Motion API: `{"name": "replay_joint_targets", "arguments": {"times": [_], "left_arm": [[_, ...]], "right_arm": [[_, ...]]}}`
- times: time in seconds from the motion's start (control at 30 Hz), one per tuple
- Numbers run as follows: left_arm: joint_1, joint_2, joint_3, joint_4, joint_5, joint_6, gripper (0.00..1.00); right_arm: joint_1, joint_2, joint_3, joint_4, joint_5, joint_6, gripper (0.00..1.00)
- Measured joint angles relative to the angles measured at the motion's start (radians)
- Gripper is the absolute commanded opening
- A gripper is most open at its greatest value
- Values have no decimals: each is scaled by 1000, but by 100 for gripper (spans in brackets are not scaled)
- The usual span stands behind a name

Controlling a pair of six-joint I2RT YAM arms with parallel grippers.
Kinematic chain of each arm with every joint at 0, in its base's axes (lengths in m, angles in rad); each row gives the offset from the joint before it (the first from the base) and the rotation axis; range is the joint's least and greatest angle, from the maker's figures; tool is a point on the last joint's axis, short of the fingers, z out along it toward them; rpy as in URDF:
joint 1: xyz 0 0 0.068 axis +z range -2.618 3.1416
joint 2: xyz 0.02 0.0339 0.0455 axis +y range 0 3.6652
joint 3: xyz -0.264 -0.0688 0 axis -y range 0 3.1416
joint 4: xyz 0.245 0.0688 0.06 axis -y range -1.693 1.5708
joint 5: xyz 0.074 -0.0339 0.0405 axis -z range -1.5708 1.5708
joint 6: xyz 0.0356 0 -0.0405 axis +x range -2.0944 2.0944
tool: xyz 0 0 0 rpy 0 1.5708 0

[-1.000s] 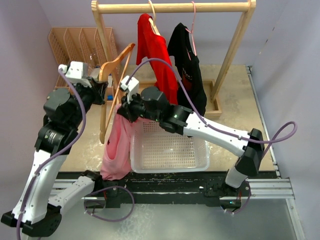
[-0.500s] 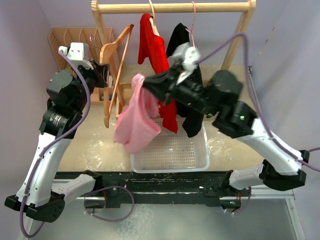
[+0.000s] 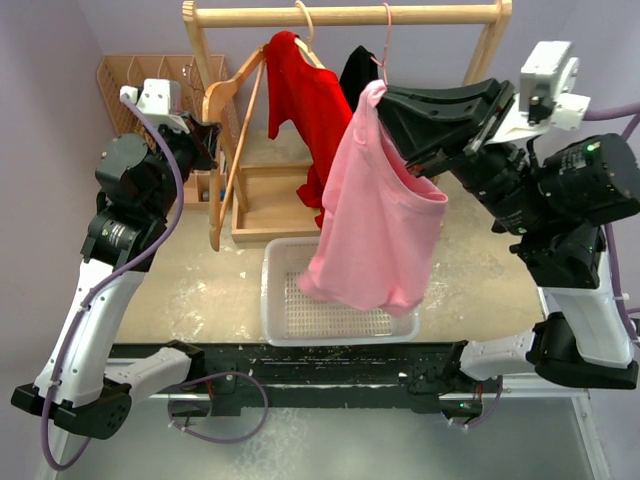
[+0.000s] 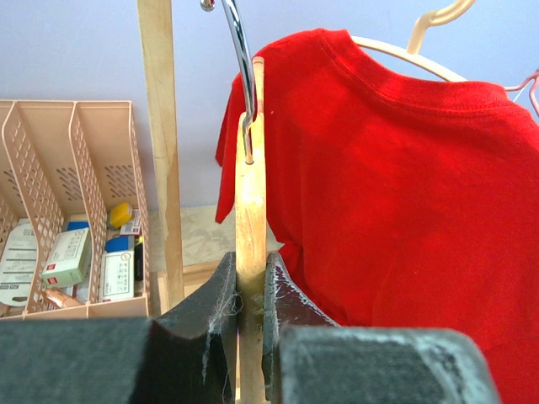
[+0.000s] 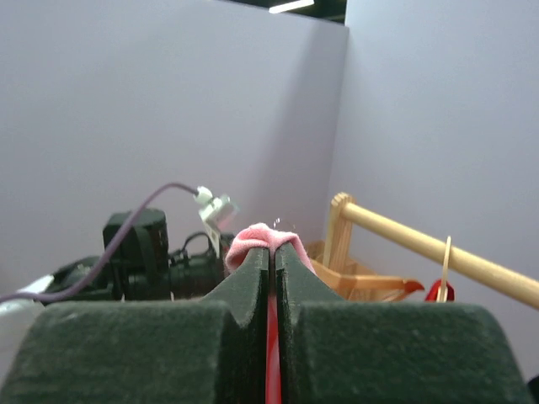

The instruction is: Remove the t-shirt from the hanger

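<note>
My right gripper (image 3: pixel 385 100) is shut on the pink t-shirt (image 3: pixel 375 225) and holds it high over the white basket (image 3: pixel 275 300); the shirt hangs free below the jaws. In the right wrist view a pink fold (image 5: pixel 265 240) bulges above the closed fingers. My left gripper (image 3: pixel 205 140) is shut on a bare wooden hanger (image 3: pixel 235 140), held upright at the rack's left post. In the left wrist view the hanger (image 4: pixel 250 168) runs up between the jaws, its metal hook (image 4: pixel 238 50) on top.
A wooden rack (image 3: pixel 345 14) holds a red t-shirt (image 3: pixel 315 110) and a black one (image 3: pixel 355 70) behind the pink shirt. A tan slotted organiser (image 3: pixel 150 80) stands at the back left. The red shirt (image 4: pixel 404 185) hangs close to the right of my left gripper.
</note>
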Motion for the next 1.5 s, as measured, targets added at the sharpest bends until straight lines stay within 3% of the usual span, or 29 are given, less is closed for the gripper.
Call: {"name": "replay_joint_targets", "arguments": {"times": [0.6,0.9,0.93,1.07,1.17,1.5], "left_arm": [[0,134,100,-16,45,0,0],[0,204,195,-29,50,5,0],[0,209,205,-30,50,5,0],[0,230,244,-39,43,14,0],[0,251,279,-40,38,24,0],[0,367,429,-45,-18,61,0]], "right_arm": [[0,-29,-435,11,40,64,0],[0,-142,-793,76,18,197,0],[0,-146,-816,76,18,211,7],[0,-148,-877,59,7,271,66],[0,-149,-908,50,-14,304,99],[0,-160,-929,46,-69,334,100]]}}
